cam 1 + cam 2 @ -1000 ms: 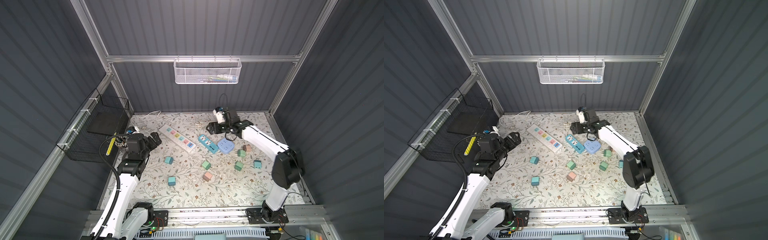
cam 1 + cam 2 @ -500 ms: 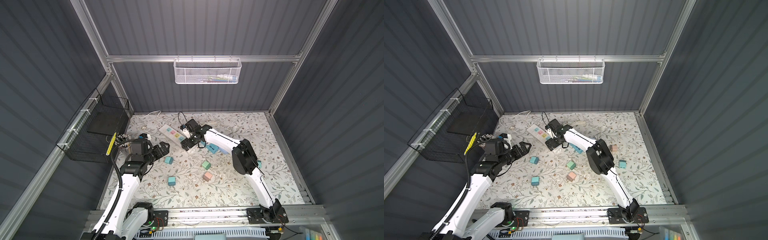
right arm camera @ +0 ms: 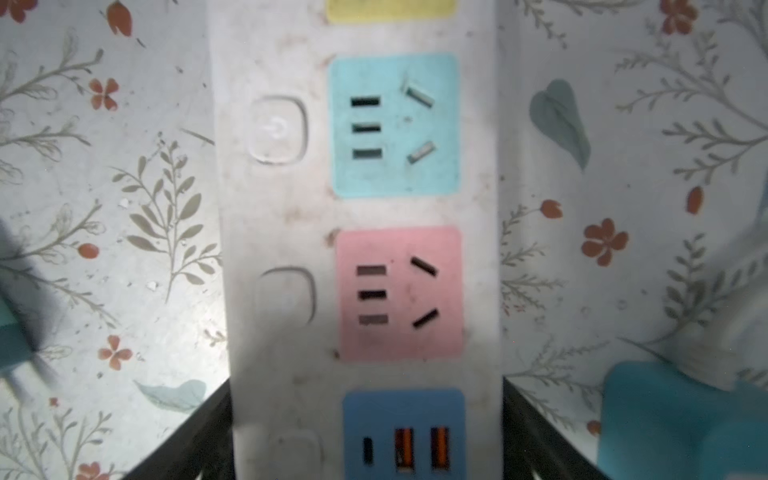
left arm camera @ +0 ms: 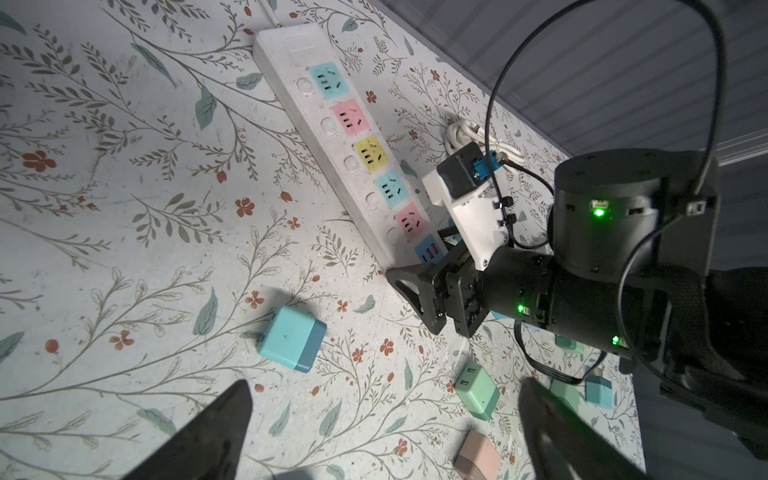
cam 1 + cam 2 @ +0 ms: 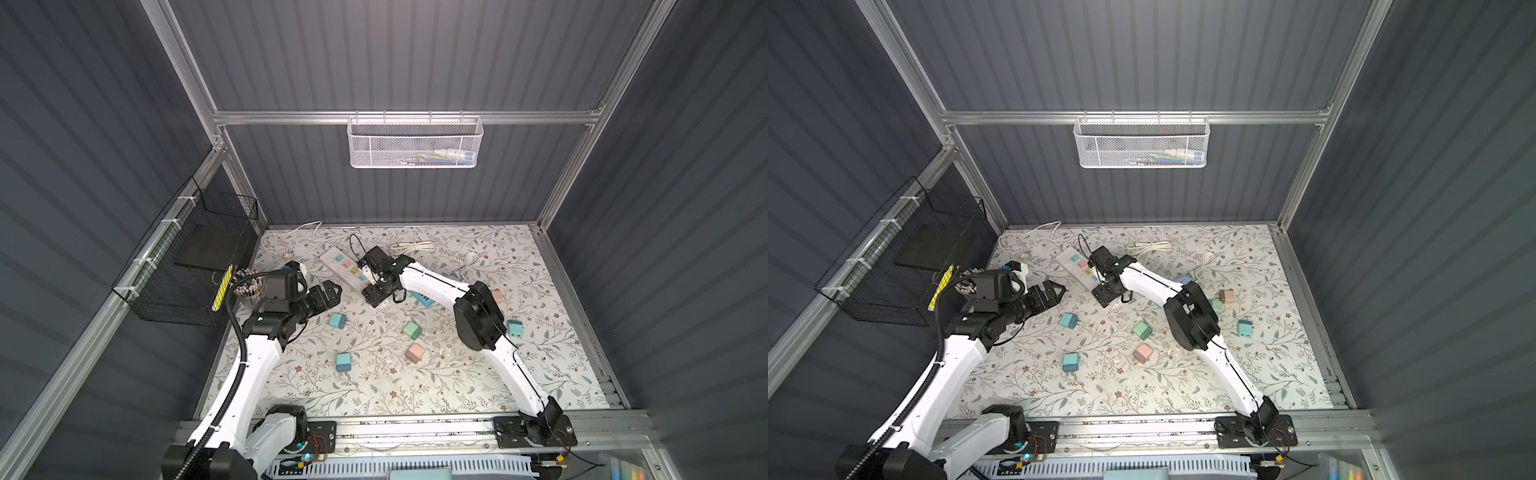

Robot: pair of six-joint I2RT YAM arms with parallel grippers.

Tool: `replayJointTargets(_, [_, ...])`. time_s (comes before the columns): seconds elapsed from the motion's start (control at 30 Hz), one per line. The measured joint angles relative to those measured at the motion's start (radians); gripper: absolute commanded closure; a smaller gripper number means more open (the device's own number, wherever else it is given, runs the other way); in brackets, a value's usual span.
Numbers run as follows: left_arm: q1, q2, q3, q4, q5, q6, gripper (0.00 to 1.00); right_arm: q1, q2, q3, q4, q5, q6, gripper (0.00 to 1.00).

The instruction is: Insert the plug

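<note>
My right gripper clasps the USB end of the white power strip, one finger on each long side, a little below the centre of both top views. My left gripper hangs at centre-left, its fingers spread wide and empty. A teal plug lies loose on the floral mat, just below this gripper in the frame, and nothing touches it.

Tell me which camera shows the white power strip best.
The left wrist view: the power strip lies nearly whole and sharp, sockets countable. The right wrist view shows one end of the power strip, close up. In both top views the power strip is small.
</note>
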Motion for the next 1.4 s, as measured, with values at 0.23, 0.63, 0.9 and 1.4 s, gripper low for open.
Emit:
replayJointTargets(0.23, [0.0, 0.003, 0.024, -0.021, -0.036, 0.008, 0.0, 0.024, -0.112, -0.176, 0.031, 0.035, 0.039, 0.29])
replayJointTargets(0.63, [0.0, 0.051, -0.056, -0.025, -0.118, -0.112, 0.01, 0.105, -0.384, -0.563, 0.097, 0.044, 0.252, 0.23])
replayJointTargets(0.9, [0.0, 0.086, -0.064, -0.031, -0.146, -0.145, 0.0, 0.134, -0.389, -0.594, 0.112, 0.044, 0.307, 0.11])
replayJointTargets(1.4, [-0.077, 0.346, -0.027, -0.082, -0.248, -0.311, 0.06, 0.128, -0.658, -0.678, 0.115, 0.089, 0.235, 0.04])
